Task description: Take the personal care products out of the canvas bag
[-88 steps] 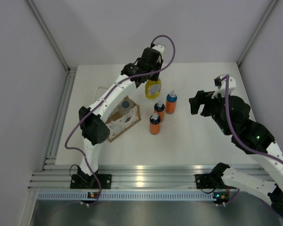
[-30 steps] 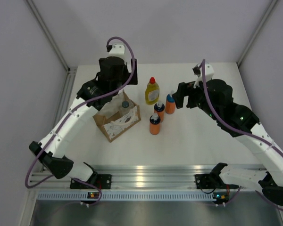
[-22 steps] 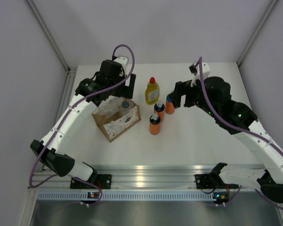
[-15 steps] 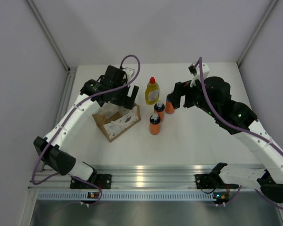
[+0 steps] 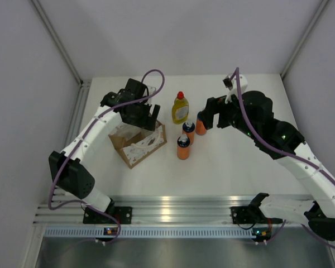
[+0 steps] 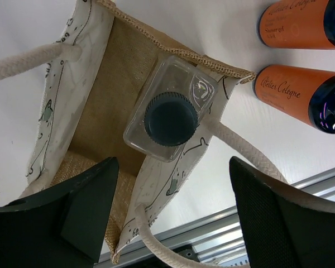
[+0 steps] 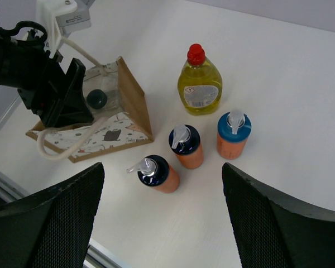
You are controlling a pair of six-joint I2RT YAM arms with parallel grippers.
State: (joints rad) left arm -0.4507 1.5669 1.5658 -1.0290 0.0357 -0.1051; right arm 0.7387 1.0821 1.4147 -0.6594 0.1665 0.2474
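Observation:
The canvas bag (image 5: 135, 146) stands open at centre left, tan with white printed sides (image 6: 109, 95) (image 7: 103, 135). Inside it a pale clear bottle with a dark round cap (image 6: 171, 117) (image 7: 96, 99) stands upright against the bag's wall. My left gripper (image 5: 144, 118) (image 6: 172, 187) hovers open just above the bag, its fingers either side of that bottle and touching nothing. On the table to the right stand three orange bottles (image 5: 183, 148) (image 7: 185, 146) and a yellow bottle with a red cap (image 5: 180, 108) (image 7: 200, 84). My right gripper (image 5: 210, 118) (image 7: 163, 187) hangs open above the orange bottles, empty.
White rope handles (image 6: 243, 151) loop out from the bag's sides. An aluminium rail (image 5: 167, 212) runs along the near table edge. White walls close in the back and both sides.
My left arm let go of the yellow bottle, swung left and came down over the bag, its jaws opening wide. The right arm reached in over the orange bottles and then held still.

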